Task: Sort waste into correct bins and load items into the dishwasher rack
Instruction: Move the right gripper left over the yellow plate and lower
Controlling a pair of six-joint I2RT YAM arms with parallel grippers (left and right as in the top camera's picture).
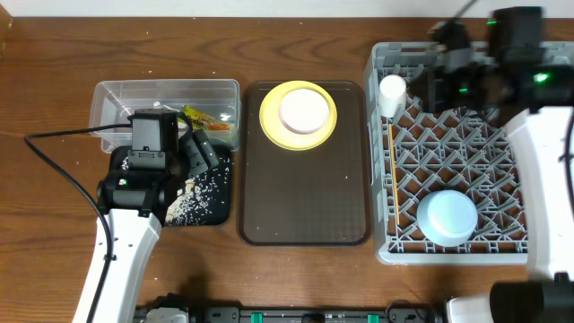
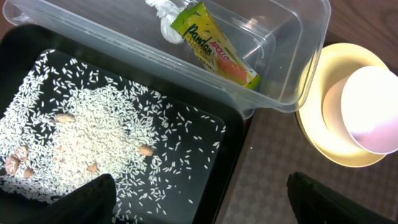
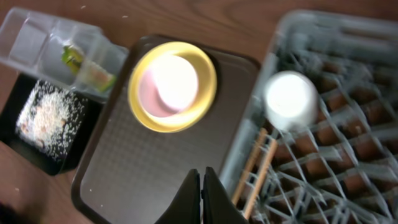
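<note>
At far left I see one clear plastic rectangular tub (image 1: 166, 94) holding one green-yellow-orange snack wrapper (image 2: 214, 46) and one crumpled white paper wad (image 2: 165, 14). Against it lies one shallow black rectangular tray (image 1: 220, 211) with the loose white rice grains (image 2: 81, 134). The left gripper (image 2: 199, 200) hangs above it, jaws wide and empty. Mid-table, one dark brown serving tray (image 1: 305, 202) bears one round yellow plate (image 1: 268, 127) with one white-pink cup (image 1: 305, 109) on it. One large light-grey plastic rack (image 1: 384, 242) holds one white cup (image 1: 392, 90), two thin wooden chopsticks (image 1: 393, 175) and one light blue bowl (image 1: 448, 217). The right gripper (image 3: 201, 175) is pinched closed on nothing.

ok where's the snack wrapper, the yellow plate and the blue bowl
snack wrapper (image 2: 214, 53), left wrist view, middle of printed face
yellow plate (image 1: 267, 115), overhead view, bare left rim
light blue bowl (image 1: 447, 218), overhead view, its centre
</note>
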